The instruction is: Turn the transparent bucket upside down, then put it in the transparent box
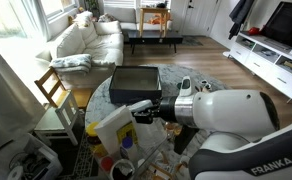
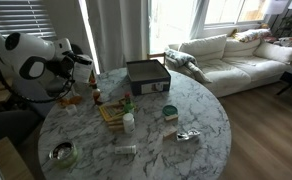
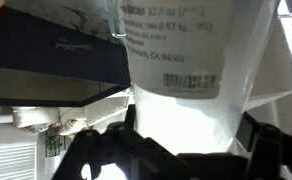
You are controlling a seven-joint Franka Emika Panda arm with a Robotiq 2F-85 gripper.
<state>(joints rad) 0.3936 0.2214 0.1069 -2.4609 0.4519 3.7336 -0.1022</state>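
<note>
Aloft, tool (image 1: 135,113) tight on transparent bucket (image 1: 113,127), near rim of marble table (image 2: 201,108).

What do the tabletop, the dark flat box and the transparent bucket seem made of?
Tabletop: white with grey veins, glossy; marble or a marble-look laminate.
Dark flat box: matte dark grey, perhaps plastic or card; unclear.
Transparent bucket: milky translucent plastic, light glowing through, printed label stuck on.
</note>
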